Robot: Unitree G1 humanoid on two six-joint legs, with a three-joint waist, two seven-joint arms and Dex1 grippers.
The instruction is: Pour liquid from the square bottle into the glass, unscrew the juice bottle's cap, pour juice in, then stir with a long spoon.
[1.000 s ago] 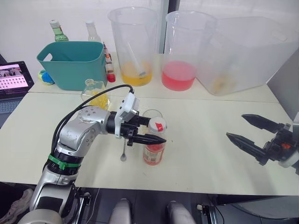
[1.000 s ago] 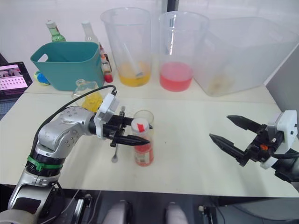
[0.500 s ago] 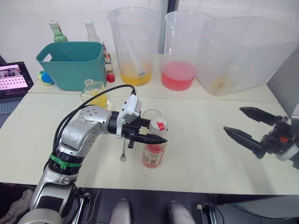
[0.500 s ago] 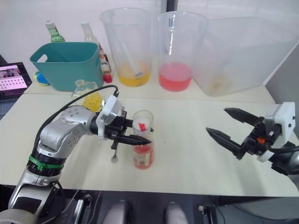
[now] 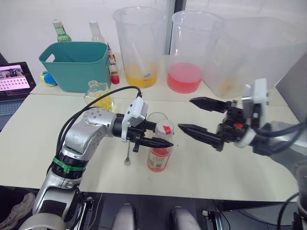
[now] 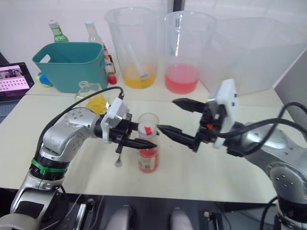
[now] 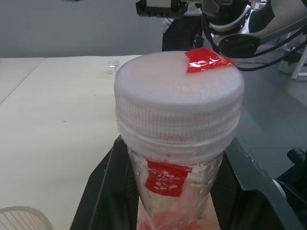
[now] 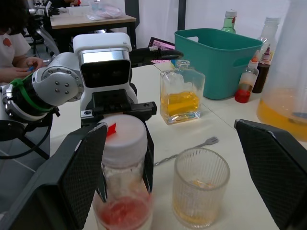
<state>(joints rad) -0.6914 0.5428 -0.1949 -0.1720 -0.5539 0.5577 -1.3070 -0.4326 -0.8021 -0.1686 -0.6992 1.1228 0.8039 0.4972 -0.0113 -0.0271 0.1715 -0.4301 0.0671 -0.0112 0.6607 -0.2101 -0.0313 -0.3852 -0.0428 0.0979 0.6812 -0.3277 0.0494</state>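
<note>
No readable writing anywhere, just red tape patches on the juice bottle (image 5: 158,155) and a red tab on its ribbed white cap (image 7: 178,100).

The left gripper (image 5: 160,140) is clamped around the bottle's neck right under the cap, black fingers (image 5: 156,143) touching both sides. The bottle is clear plastic, standing upright, with pink liquid low down.

The right gripper (image 5: 189,115) hangs spread wide open, holding nothing, its tips just beside the cap.

Right behind the bottle is the glass (image 8: 199,191), a ribbed tumbler with a little yellow in it. The long spoon (image 5: 127,154), thin metal, lies flat under the left gripper.

Farther back sits the square bottle (image 8: 180,98), flat-sided, yellow inside.
</note>
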